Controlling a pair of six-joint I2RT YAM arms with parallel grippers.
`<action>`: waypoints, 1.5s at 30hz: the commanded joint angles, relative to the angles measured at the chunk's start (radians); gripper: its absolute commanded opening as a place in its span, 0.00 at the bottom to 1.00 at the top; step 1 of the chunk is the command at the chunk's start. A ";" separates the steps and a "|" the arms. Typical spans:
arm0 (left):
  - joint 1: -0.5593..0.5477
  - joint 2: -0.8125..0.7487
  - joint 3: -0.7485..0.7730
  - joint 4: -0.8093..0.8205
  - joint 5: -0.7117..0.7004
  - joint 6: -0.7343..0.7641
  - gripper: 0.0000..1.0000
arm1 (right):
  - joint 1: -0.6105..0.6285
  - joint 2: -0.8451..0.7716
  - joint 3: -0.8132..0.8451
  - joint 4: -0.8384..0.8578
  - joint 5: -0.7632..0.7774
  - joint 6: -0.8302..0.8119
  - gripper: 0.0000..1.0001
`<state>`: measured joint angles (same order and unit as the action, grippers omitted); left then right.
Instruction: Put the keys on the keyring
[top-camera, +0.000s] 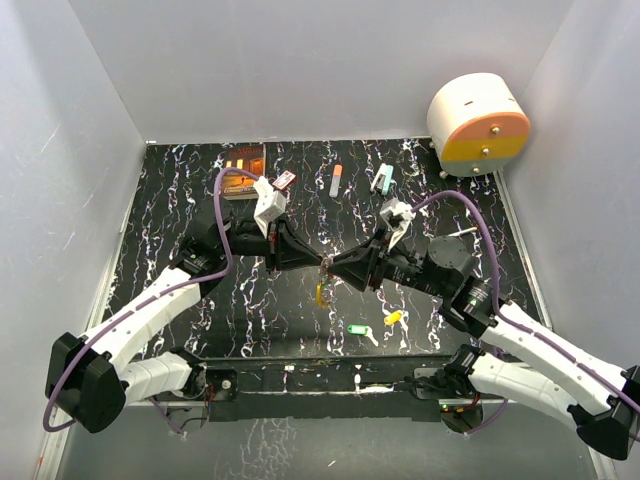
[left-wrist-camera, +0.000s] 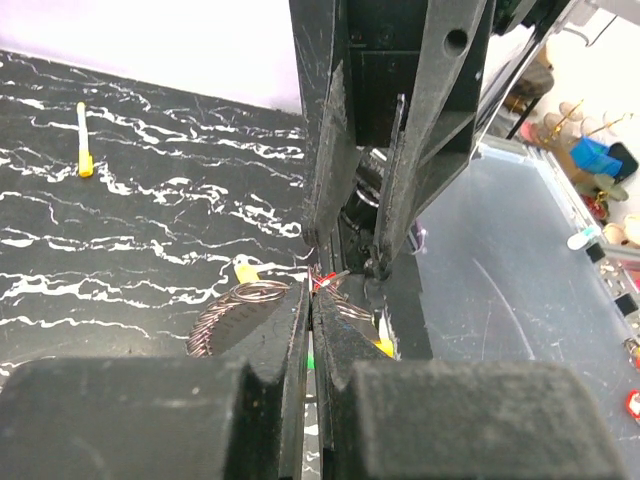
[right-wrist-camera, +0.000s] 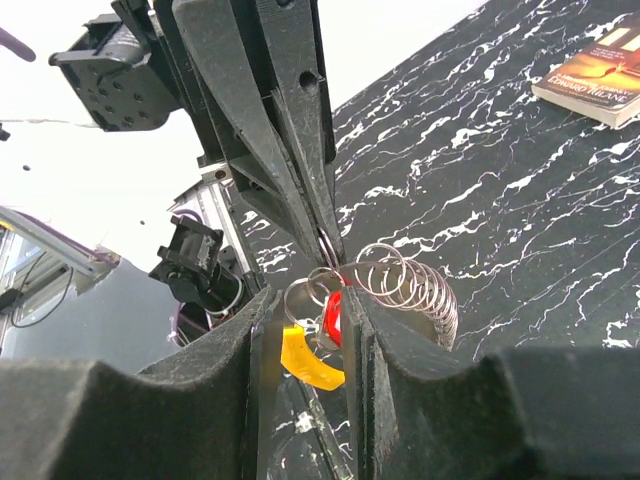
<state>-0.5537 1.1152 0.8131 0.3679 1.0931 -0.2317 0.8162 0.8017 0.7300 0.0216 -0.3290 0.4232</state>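
My two grippers meet above the table's middle. My left gripper (top-camera: 316, 261) (left-wrist-camera: 311, 296) is shut on the silvery coiled part of the keyring (left-wrist-camera: 232, 312) (right-wrist-camera: 415, 285). The keyring's orange-yellow arc (top-camera: 321, 292) (right-wrist-camera: 312, 362) hangs below the coil. My right gripper (top-camera: 331, 271) (right-wrist-camera: 308, 300) faces the left one, its jaws narrowly apart around a red-headed key (right-wrist-camera: 333, 315) that touches the coil's end. A green key (top-camera: 360, 329) and a yellow key (top-camera: 392, 318) lie on the table near the front. The other green key is not visible.
An orange-capped marker (top-camera: 335, 180) and a small teal object (top-camera: 383, 178) lie at the back. A book (top-camera: 243, 158) and a red-and-white card (top-camera: 284, 180) lie at the back left. A white and orange drum (top-camera: 478, 122) stands at the back right.
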 joint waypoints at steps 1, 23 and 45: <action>-0.004 -0.026 -0.028 0.236 -0.002 -0.189 0.00 | -0.003 -0.046 -0.028 0.141 0.003 -0.015 0.34; -0.004 -0.040 -0.071 0.398 -0.073 -0.363 0.00 | -0.004 0.013 -0.171 0.684 0.072 0.051 0.33; -0.003 -0.042 -0.066 0.408 -0.081 -0.375 0.00 | -0.004 0.115 -0.153 0.782 0.042 0.077 0.29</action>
<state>-0.5537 1.1137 0.7307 0.7189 1.0168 -0.5957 0.8162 0.9154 0.5278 0.6865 -0.2760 0.5026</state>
